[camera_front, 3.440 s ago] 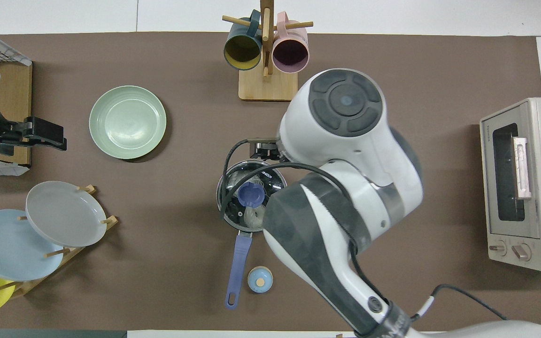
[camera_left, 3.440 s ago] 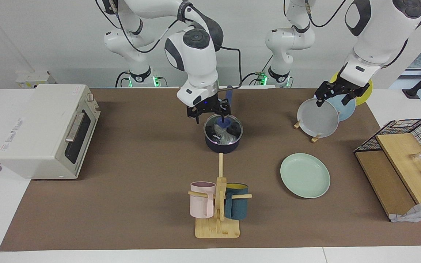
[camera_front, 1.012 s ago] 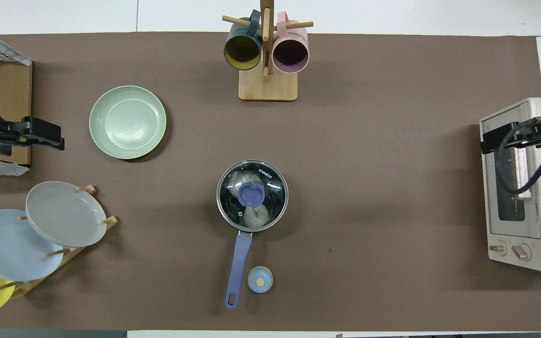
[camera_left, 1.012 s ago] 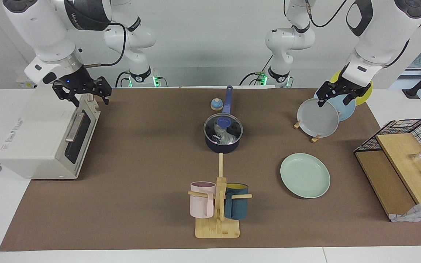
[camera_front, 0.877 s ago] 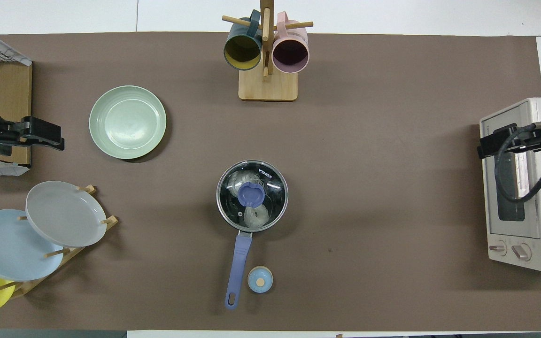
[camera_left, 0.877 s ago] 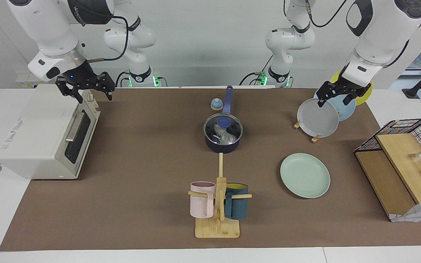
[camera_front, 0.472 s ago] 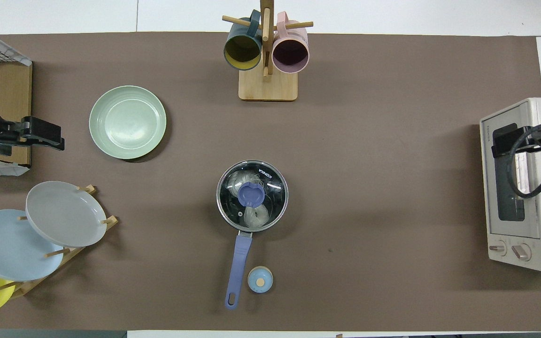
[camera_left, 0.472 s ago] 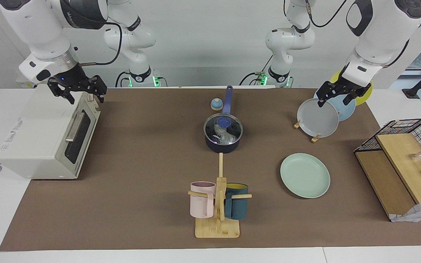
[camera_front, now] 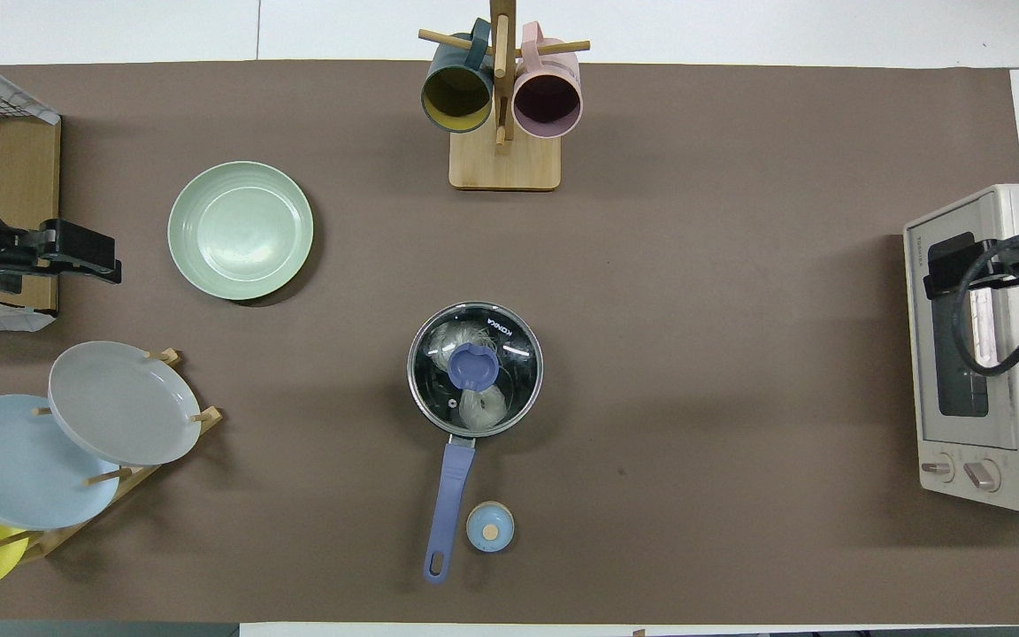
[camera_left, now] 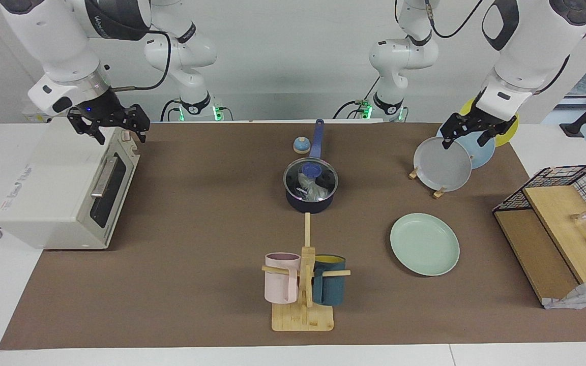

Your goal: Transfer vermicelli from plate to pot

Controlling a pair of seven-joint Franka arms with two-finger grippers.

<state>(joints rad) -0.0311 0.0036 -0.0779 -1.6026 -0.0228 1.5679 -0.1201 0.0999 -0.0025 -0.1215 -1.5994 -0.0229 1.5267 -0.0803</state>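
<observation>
The navy pot [camera_left: 309, 199] stands mid-table with a glass lid and its blue knob [camera_front: 473, 366] on it. Whitish vermicelli [camera_front: 484, 405] lies inside, seen through the lid. The mint-green plate [camera_left: 425, 244] is bare, farther from the robots and toward the left arm's end; it also shows in the overhead view [camera_front: 240, 230]. My right gripper [camera_left: 115, 134] is open and empty over the toaster oven's top corner. My left gripper [camera_left: 465, 139] is open and empty over the plate rack, and that arm waits.
A white toaster oven [camera_left: 64, 183] stands at the right arm's end. A mug rack [camera_left: 303, 284] with a pink and a teal mug stands farthest out. A plate rack [camera_left: 443, 165], a small blue knob-topped thing [camera_left: 300, 146] and a wire basket [camera_left: 562, 203] also stand here.
My right gripper has left the pot's lid and swung over to the toaster oven, where it has only shifted slightly lately. The left arm and the pot have not moved.
</observation>
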